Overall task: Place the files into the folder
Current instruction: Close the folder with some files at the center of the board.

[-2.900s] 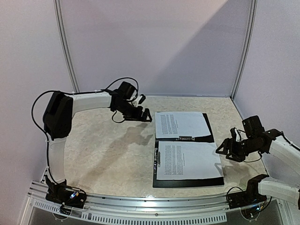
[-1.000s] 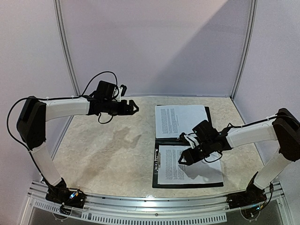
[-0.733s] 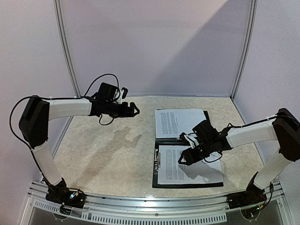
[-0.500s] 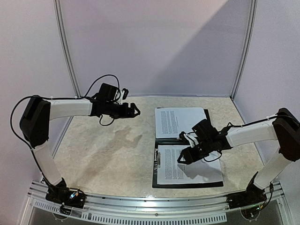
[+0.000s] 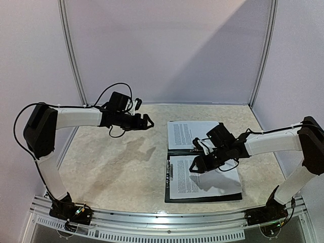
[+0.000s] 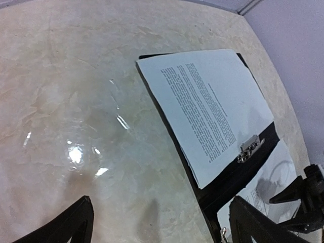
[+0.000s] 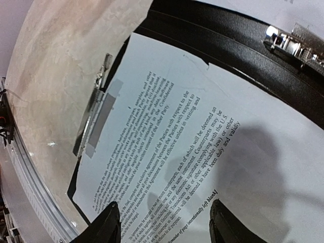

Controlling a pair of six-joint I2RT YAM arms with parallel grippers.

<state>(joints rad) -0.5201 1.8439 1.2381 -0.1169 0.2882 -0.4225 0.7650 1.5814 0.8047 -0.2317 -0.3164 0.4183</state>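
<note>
The right claw (image 5: pixel 195 166) is open and holds nothing. The files (image 5: pixel 182 185) lie right under it, inside the open folder (image 7: pixel 202 40). The left claw (image 5: pixel 148 122) is open too, with the folder off to its right.

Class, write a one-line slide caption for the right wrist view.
Fingers apart, the right claw hangs over a printed sheet lying in the black folder.

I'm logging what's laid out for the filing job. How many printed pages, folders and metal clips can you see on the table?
Printed pages: 2
Black folder: 1
Metal clips: 2
Total: 5
</note>
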